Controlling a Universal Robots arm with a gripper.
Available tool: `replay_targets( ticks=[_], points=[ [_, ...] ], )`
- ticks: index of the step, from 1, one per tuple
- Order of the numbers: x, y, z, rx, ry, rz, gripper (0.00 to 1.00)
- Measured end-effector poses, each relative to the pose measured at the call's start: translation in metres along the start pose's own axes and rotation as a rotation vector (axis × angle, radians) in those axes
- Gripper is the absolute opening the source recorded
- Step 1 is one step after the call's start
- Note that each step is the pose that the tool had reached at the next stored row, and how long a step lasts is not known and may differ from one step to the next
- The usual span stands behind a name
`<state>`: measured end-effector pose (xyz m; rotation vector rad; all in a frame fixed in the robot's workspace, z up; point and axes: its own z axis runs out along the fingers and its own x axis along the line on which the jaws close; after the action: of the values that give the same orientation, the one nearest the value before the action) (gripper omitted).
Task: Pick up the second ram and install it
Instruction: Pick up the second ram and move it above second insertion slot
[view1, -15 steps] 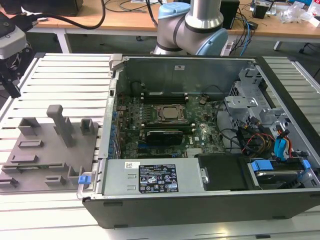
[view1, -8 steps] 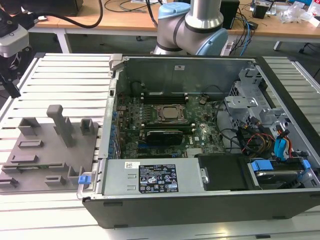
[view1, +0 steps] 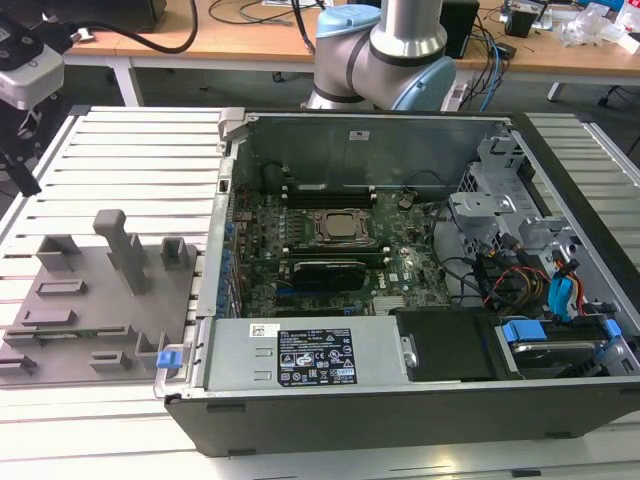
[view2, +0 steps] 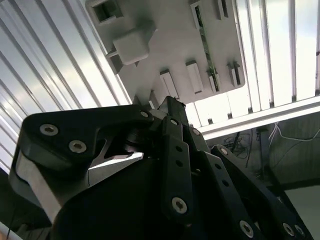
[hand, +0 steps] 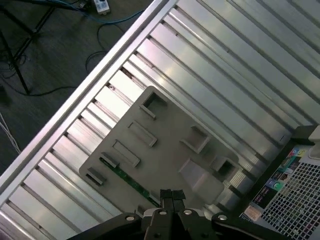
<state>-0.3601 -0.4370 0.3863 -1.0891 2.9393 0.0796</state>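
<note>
Clerk: Item one, gripper (hand: 171, 196). Condition?

Checker: Black, two fingers. The tips are pressed together in both wrist views, with nothing pinched between them. It hangs in the air above the grey tray (hand: 165, 125) and touches nothing. The second wrist view looks along the black linkage to the same closed tips of the gripper (view2: 169, 104).

Clerk: Item two, second ram?

Checker: Second ram (hand: 126, 179): one thin green stick, lying lengthwise along one edge of the grey tray. It sits below the gripper, off to one side of the fingertips and well apart from them. The second wrist view shows the second ram (view2: 205, 46) as a narrow green strip. In the exterior view the second ram (view1: 97, 331) lies at the tray's near edge.

Clerk: Item three, tray fittings?

Checker: Several grey blocks and slots moulded into the tray. One tall block (view1: 120, 245) stands upright, farther from the gripper than the stick.

Clerk: Item four, surroundings?

Checker: Counter (hand: 225, 65): ribbed metal slats under the tray. Computer case (view1: 400, 420): lid off, lying beyond the tray from the gripper, with a green motherboard (view1: 330, 240) inside. Floor (hand: 40, 50): dark, with loose cables, past the counter's edge.
</note>
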Motion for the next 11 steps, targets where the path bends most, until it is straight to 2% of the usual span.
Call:
replay_targets(
  ticks=[4, 11],
  points=[
    [0.0000, 0.0000, 0.0000, -0.0003, 0.0030, -0.049, 0.11],
    [0.0000, 0.0000, 0.0000, -0.0013, 0.0057, -0.104, 0.11]
  ],
)
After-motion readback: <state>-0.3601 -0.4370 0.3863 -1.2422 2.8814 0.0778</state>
